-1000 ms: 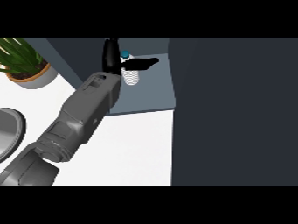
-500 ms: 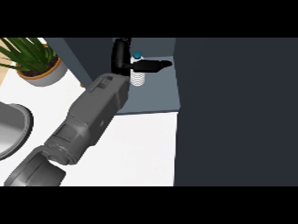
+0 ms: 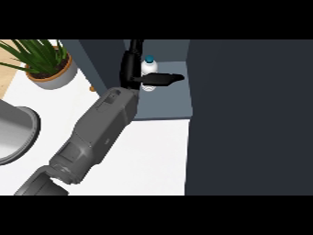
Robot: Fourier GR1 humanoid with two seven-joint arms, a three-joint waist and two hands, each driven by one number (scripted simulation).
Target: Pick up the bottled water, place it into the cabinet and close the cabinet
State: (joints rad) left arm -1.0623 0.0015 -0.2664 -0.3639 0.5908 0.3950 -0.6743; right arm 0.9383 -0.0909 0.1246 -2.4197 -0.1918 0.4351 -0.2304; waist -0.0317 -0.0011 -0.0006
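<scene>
Fingers (image 3: 160,79) beside upright bottled water (image 3: 148,65)

**One grey arm with a black hand**

A long grey robot forearm (image 3: 94,137) runs from the lower left of the frame up toward the top middle. It is smooth and boxy, wider in the middle, with rounded corners. Near the lower left there is a darker grey round joint. Near its upper end a small raised block sits on top. At the tip is a thin black hand (image 3: 133,69) with long, slim black fingers (image 3: 162,79).
</scene>
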